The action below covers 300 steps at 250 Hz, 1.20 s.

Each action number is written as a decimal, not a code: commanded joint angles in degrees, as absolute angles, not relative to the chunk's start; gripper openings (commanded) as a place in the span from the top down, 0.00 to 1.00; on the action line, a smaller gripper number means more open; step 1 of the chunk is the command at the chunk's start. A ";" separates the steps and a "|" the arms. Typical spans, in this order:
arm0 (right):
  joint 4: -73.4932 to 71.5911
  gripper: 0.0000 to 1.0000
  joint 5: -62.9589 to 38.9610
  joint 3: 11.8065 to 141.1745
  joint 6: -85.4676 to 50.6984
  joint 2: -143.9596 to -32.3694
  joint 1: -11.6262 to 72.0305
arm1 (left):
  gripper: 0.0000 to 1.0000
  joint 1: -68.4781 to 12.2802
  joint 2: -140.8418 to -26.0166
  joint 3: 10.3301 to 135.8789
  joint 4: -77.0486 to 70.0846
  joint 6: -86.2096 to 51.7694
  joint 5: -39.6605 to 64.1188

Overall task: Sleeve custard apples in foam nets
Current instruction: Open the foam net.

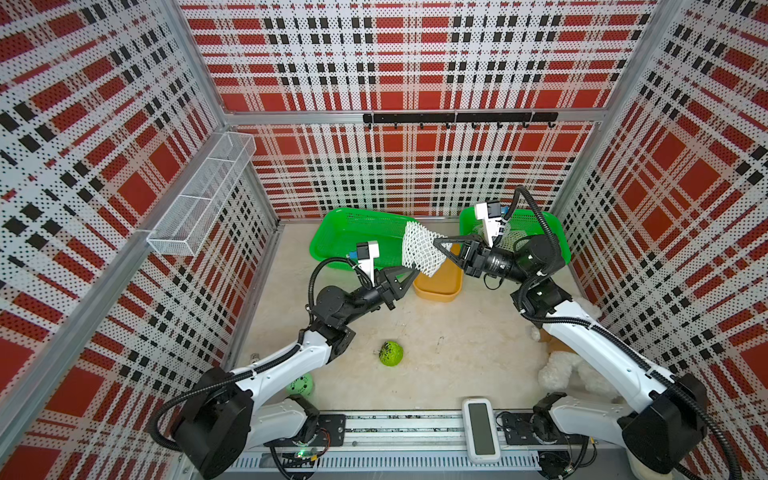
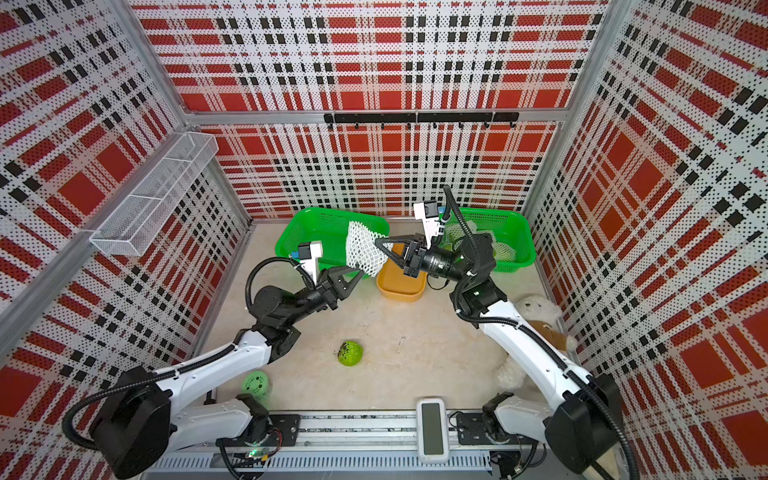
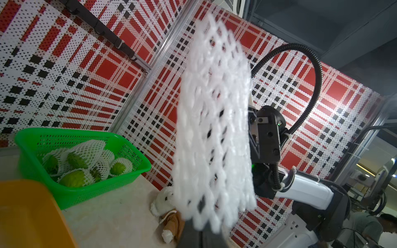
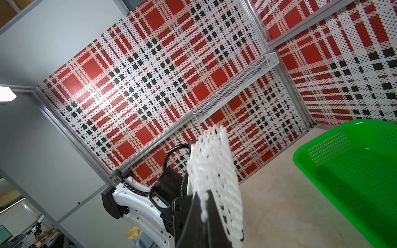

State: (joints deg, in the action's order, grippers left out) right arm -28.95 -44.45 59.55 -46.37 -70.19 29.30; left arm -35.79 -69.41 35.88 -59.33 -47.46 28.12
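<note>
White foam net point(image 1: 422, 249) hangs between 2 raised, forward-reaching arms; left claw point(image 1: 416, 272) and right claw point(image 1: 437, 242) both clench it.

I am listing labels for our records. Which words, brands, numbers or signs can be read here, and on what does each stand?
No text can be read in any view.
White print on the right arm's black wrist joint: too small to read.
Dark marks on the smooth green ball: blurred, maybe no letters.
White device on the front rail: dark screen, nothing shown.
</note>
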 commanded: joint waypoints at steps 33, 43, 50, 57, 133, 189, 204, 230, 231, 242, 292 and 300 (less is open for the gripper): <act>-29.68 1.00 -43.72 59.67 -40.65 -68.60 31.50 | 1.00 -35.85 -70.92 37.66 -66.38 -51.26 28.92; -30.05 1.00 -43.83 59.52 -40.04 -68.55 31.80 | 1.00 -35.85 -71.18 37.84 -66.92 -51.72 29.03; -30.01 1.00 -43.64 59.43 -39.50 -68.51 32.15 | 1.00 -35.70 -71.31 37.92 -67.30 -51.96 29.08; -29.76 1.00 -43.44 59.38 -38.68 -68.37 32.59 | 1.00 -35.70 -71.52 37.97 -67.54 -52.29 29.09; -32.84 1.00 -40.99 56.30 -37.74 -68.28 34.01 | 0.81 -35.69 -74.99 39.40 -76.36 -58.04 34.86; -37.44 1.00 -39.22 54.32 -39.88 -68.73 33.95 | 0.40 -36.12 -72.23 37.48 -75.85 -56.79 34.72; -38.21 1.00 -39.02 54.06 -39.98 -68.56 33.88 | 0.27 -36.05 -71.89 36.88 -75.74 -56.70 34.60; -39.02 1.00 -38.52 53.70 -40.50 -68.00 33.76 | 0.12 -35.79 -71.46 35.66 -75.26 -56.84 34.15; -39.02 1.00 -38.51 53.70 -40.46 -67.97 33.76 | 0.12 -35.73 -71.46 35.58 -75.25 -56.85 34.08; -38.87 1.00 -38.30 53.56 -40.35 -67.49 33.64 | 0.04 -35.29 -71.13 34.91 -75.15 -57.17 34.03; -31.86 1.00 -37.53 52.94 -36.02 -64.41 32.67 | 0.01 -30.49 -62.28 28.71 -61.68 -54.74 31.36; -30.28 1.00 -37.86 52.89 -34.62 -64.18 32.65 | 0.01 -29.66 -59.55 28.03 -57.12 -53.41 31.04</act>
